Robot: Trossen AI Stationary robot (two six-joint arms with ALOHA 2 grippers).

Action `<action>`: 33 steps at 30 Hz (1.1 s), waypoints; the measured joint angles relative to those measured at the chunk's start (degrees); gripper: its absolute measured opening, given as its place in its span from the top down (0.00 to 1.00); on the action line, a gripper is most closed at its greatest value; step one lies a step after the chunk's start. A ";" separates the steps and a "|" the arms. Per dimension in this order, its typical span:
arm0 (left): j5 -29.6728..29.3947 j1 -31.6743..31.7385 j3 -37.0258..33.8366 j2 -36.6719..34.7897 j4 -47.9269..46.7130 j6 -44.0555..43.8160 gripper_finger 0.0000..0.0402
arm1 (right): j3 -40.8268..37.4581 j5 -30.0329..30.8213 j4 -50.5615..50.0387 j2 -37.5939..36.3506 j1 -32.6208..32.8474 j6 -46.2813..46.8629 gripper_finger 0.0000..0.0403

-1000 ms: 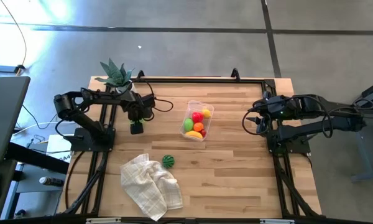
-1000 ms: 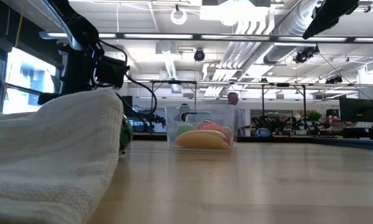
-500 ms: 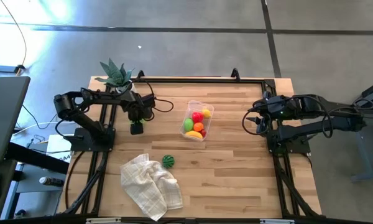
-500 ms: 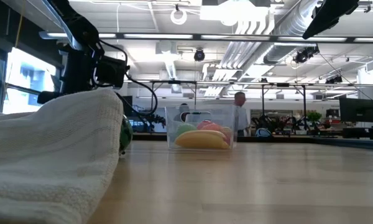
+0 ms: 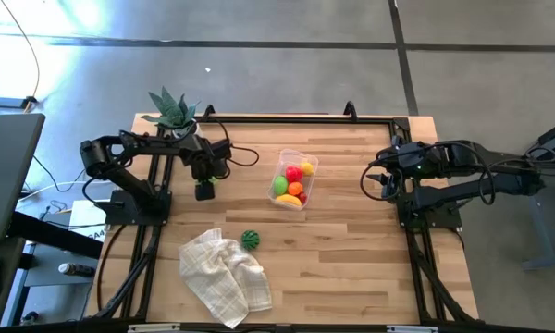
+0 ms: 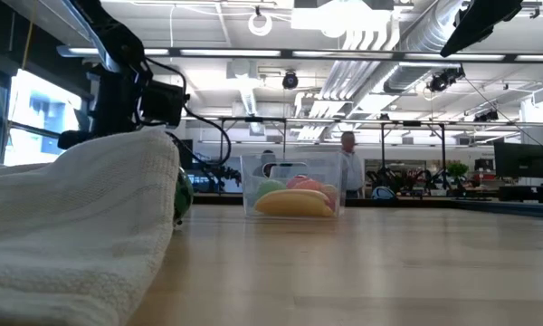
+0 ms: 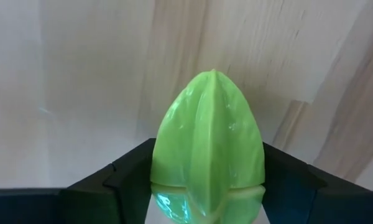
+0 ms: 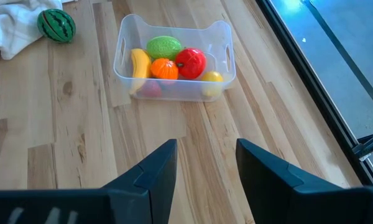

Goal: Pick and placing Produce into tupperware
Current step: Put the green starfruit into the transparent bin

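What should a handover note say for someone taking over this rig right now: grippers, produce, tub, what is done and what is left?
Left gripper: shut on a ribbed green piece, low over the table to the left of the tupperware.
Right gripper: open, empty, waiting at the table's right side, facing the tub.
Done: banana, a green fruit, orange ball, red piece and a small yellow piece lie in the tub.
Left: carry the held green piece to the tub; then fetch the striped melon, which sits on the table beside the white cloth.
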 joint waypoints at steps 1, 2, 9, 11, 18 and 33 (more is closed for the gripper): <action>0.39 0.00 0.24 0.00 0.04 -0.01 0.43 | 0.00 0.00 0.00 0.00 0.00 0.00 0.61; 0.77 0.00 0.58 0.00 0.09 0.06 0.45 | 0.00 0.01 0.00 0.00 0.00 -0.01 0.61; 2.24 0.00 3.78 0.00 0.17 0.32 0.46 | 0.00 0.02 0.00 0.00 0.02 -0.02 0.61; 3.38 0.00 5.09 0.00 0.15 0.35 0.43 | 0.00 0.02 0.00 0.01 0.01 -0.01 0.61; 10.12 0.00 12.20 0.00 0.80 0.84 0.46 | 0.00 0.02 0.00 0.00 0.00 -0.02 0.61; 14.24 -6.59 38.07 0.00 11.22 7.61 0.42 | 0.00 0.01 0.00 0.01 0.01 -0.01 0.61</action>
